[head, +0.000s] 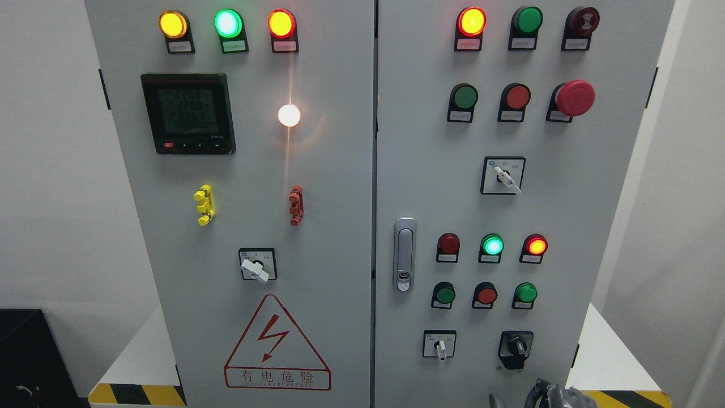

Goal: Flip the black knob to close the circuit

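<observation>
Peeking in at the bottom edge, the right hand (558,395) sits just beneath the black knob (516,344), presumably staged there so a short lift brings it onto the switch. Only the dark grey tops of its fingers (535,391) show (too little to tell whether they are spread or curled). Directly above the hand, slightly to its left, the knob stands on a black plate on the cabinet's right door (419,187): small, glossy, its ridge roughly upright. Nothing touches it yet.

head view | faces cabinet (340,198) front | close, level
</observation>
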`<state>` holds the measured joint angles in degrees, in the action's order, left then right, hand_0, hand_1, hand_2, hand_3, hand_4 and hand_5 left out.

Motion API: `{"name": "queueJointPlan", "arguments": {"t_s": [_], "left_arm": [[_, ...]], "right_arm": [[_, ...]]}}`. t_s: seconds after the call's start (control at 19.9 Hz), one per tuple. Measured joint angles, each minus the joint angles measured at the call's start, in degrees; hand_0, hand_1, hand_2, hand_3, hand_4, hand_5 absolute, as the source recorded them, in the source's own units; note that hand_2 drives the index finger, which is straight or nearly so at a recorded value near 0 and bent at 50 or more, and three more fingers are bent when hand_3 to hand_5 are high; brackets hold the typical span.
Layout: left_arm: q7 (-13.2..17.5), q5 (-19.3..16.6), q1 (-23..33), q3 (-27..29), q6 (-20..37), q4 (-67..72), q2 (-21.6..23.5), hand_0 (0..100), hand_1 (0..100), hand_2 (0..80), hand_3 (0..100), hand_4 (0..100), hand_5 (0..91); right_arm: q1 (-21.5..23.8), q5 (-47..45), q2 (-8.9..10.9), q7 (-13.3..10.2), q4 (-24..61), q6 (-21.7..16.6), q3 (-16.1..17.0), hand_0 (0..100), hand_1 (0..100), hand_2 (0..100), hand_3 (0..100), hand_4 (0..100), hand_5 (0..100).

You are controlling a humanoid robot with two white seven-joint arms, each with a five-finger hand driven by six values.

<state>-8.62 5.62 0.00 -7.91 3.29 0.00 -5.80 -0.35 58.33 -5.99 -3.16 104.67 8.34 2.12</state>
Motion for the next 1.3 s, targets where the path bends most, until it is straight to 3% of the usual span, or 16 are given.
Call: {"name": "queueJointPlan", "arguments": {"t_s": [0.05,0.2,0.6,0.95,1.1,1.15,1.3], "left_arm": [[0.00,0.00,0.00,0.00,0.00,0.00,0.00,12,56,0.0,0,0,0.0],[0.00,0.00,0.00,0.00,0.00,0.00,0.00,12,56,0.0,0,0,0.0],[0.00,0.00,0.00,0.00,0.00,0.00,0.00,12,56,0.0,0,0,0.0],[0.00,0.00,0.00,0.00,0.00,0.00,0.00,12,56,0.0,0,0,0.0],[0.00,0.00,0.00,0.00,0.00,0.00,0.00,12,56,0.0,0,0,0.0],[0.00,0.00,0.00,0.00,0.00,0.00,0.00,12,56,0.0,0,0,0.0],[0.00,0.00,0.00,0.00,0.00,0.00,0.00,12,56,0.0,0,0,0.0]], "right_arm": [[0.71,-2.01,-0.12,0.15,0.70,-0.03,-0.18,0,11,42,62,61,59],[2.63,-9.62,-0.41,-0.80,2.80,-1.33,-0.63,0,11,33,51,50,47],[7.68,-34.07,-0.79,-2.47,7.97,-4.35,-1.38,0,7,17,31,28,15],[10.65,-51.90,-0.91,-2.08,10.42,-8.03,-1.72,0,4,13,28,25,10],[12.09,-56.23,-0.92,-0.12,11.14,-10.04,-1.80,0,2,8,19,13,2],[12.60,-57.42,-0.92,0.92,11.33,-10.89,-1.83,0,1,4,13,5,0],[14.03,-60.21,-0.92,3.09,11.78,-12.69,-1.90,0,0,1,8,0,0]]}}
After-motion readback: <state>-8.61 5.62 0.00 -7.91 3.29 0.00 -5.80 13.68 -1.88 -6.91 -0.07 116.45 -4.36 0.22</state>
